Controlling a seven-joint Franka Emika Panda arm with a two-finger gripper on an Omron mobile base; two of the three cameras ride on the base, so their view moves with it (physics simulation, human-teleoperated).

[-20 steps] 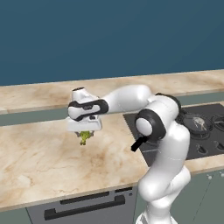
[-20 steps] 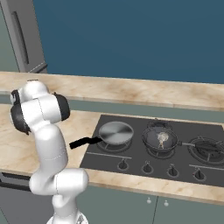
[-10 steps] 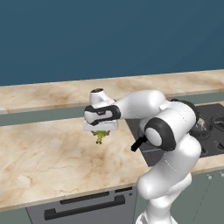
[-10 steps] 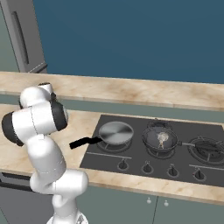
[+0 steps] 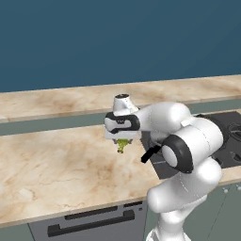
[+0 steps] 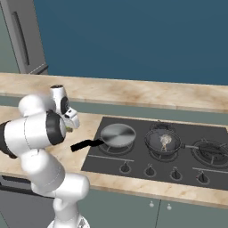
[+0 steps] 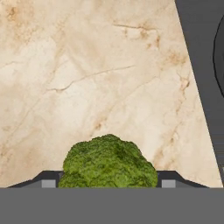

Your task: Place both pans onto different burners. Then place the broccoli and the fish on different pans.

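My gripper [image 5: 123, 142] hangs over the marble counter just left of the cooktop, shut on the broccoli [image 5: 122, 145], a green floret with a pale stem. In the hand view the broccoli [image 7: 109, 162] sits between the two dark fingertips [image 7: 47, 179] of the gripper [image 7: 109, 180]. A shiny silver pan [image 6: 117, 135] with a black handle [image 6: 84, 144] rests on the left front burner. A darker pan [image 6: 164, 142] sits on the middle burner with the small pale fish [image 6: 165, 140] in it. The burner at the right [image 6: 212, 149] is bare.
The dark cooktop [image 6: 133, 158] has a row of small knobs [image 6: 150, 170] along its front. Its edge [image 7: 199, 65] runs down the right of the hand view. Marble counter [image 5: 56, 160] stretches to the left, and a grey fridge [image 6: 24, 35] stands at the far left.
The arm has swung to the right with the broccoli in the gripper, from the middle of the counter to just beside the cooktop. The pans and the fish have not moved.
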